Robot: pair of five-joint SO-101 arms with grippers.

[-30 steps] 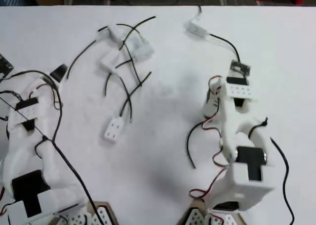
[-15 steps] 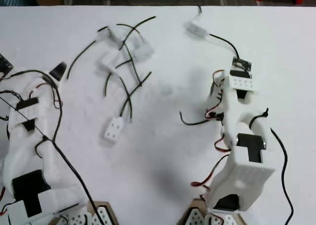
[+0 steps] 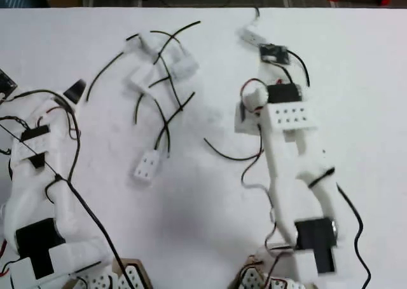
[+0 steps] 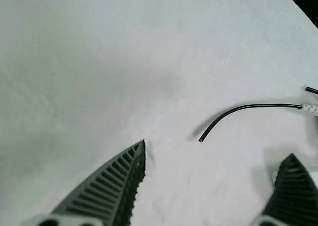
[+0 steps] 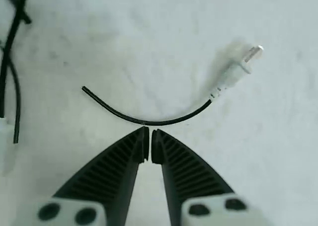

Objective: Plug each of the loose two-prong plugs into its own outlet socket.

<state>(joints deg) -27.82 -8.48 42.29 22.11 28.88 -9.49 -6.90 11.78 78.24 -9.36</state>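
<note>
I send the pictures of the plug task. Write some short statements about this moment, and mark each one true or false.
1. The right gripper is shut. True.
2. The left gripper holds a plug. False: it is open and grips nothing above the table.
3. A white socket block lies on the table with its holes facing up. True.
4. The white plug ahead of the right gripper sits in a socket. False: it lies loose on the table, its prongs bare.
</note>
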